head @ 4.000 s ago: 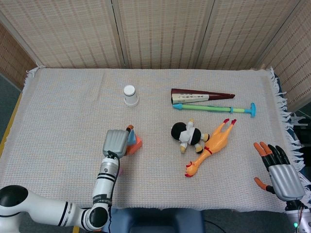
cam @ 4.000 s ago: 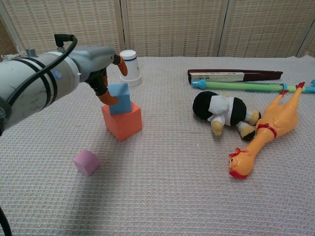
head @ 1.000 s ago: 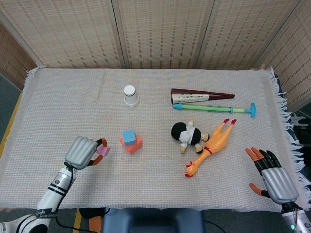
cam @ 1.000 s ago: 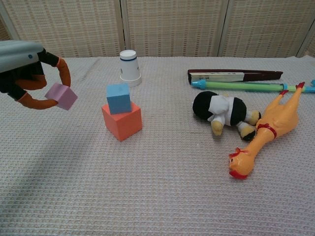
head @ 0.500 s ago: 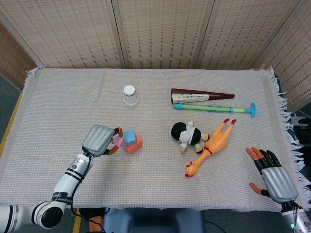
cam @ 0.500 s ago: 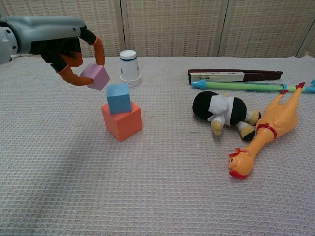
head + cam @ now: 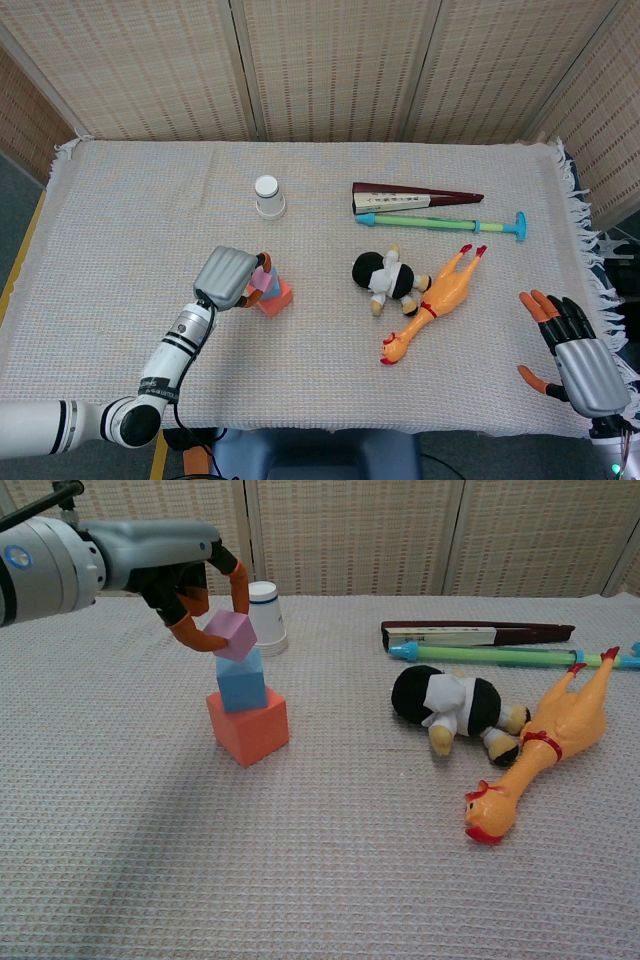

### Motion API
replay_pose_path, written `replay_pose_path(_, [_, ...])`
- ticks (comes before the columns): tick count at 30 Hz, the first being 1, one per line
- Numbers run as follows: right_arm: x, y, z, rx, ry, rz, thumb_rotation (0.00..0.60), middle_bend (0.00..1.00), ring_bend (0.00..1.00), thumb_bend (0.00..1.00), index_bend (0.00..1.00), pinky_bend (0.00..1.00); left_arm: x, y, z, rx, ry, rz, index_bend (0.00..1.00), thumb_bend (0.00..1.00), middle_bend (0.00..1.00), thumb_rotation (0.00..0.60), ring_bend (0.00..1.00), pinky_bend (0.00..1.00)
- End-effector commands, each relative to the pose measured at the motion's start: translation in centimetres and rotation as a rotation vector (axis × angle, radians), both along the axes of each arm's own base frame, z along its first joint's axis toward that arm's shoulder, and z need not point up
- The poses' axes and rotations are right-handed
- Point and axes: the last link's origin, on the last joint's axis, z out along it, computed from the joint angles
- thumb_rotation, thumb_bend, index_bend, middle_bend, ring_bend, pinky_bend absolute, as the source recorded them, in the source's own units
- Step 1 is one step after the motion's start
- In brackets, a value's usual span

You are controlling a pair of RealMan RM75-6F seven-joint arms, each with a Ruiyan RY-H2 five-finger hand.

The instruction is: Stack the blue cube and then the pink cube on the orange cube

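Chest view: left hand [image 7: 195, 590] fingers pinch pink cube [image 7: 232, 635] atop blue cube [image 7: 241, 680]; no legible writing

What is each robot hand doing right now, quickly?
Left robot hand: holding the pink cube right over the blue cube.
Right robot hand: open, holding nothing.
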Motion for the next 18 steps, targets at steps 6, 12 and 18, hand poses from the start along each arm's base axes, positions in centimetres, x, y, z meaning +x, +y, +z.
replay_pose_path(6, [-0.4, 0.0, -0.2, 0.011, 0.016, -0.022, 0.6, 0.0, 0.0, 0.12, 0.0, 0.0, 1.0, 0.7, -0.9, 0.0, 0.005, 0.01, 0.53, 0.32, 1.0, 0.6, 1.0, 1.0])
replay_pose_path(12, [-0.4, 0.0, -0.2, 0.015, 0.017, -0.031, 0.6, 0.0, 0.0, 0.12, 0.0, 0.0, 1.2, 0.7, -1.3, -0.002, 0.012, 0.011, 0.53, 0.32, 1.0, 0.6, 1.0, 1.0])
replay_pose_path(18, [-0.4, 0.1, -0.2, 0.024, 0.02, -0.034, 0.6, 0.0, 0.0, 0.12, 0.0, 0.0, 1.2, 0.9, -1.6, -0.002, 0.021, 0.016, 0.52, 0.32, 1.0, 0.6, 1.0, 1.0])
